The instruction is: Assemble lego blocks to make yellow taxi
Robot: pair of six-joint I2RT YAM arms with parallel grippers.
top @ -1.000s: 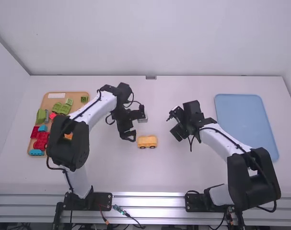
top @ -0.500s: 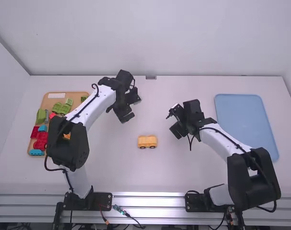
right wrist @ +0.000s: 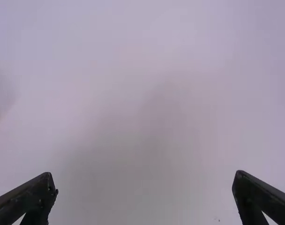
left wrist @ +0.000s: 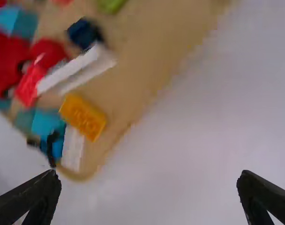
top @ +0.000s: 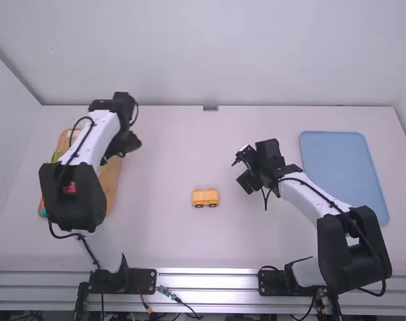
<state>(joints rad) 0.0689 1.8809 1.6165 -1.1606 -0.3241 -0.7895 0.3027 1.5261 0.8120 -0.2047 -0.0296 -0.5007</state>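
A yellow-orange car body on dark wheels (top: 205, 197) stands near the middle of the table. My left gripper (top: 116, 155) is above the right edge of the wooden tray of blocks; in the left wrist view this left gripper (left wrist: 149, 197) is open, nothing between its fingers. That view has an orange-yellow block (left wrist: 83, 116) in the tray beside white pieces (left wrist: 75, 70). My right gripper (top: 240, 172) is over the table, right of the car and farther back; from its own wrist this right gripper (right wrist: 144, 197) is open with bare table beneath.
The wooden tray (top: 111, 180), partly under the left arm, holds red blocks (left wrist: 11, 63), blue blocks (left wrist: 47, 124), and a green piece (left wrist: 110, 3). A blue tray (top: 343, 177) lies at the right, beyond the right arm's forearm.
My left gripper has moved back and then left, from beside the car to the wooden tray's edge. The car and the right arm have stayed in place.
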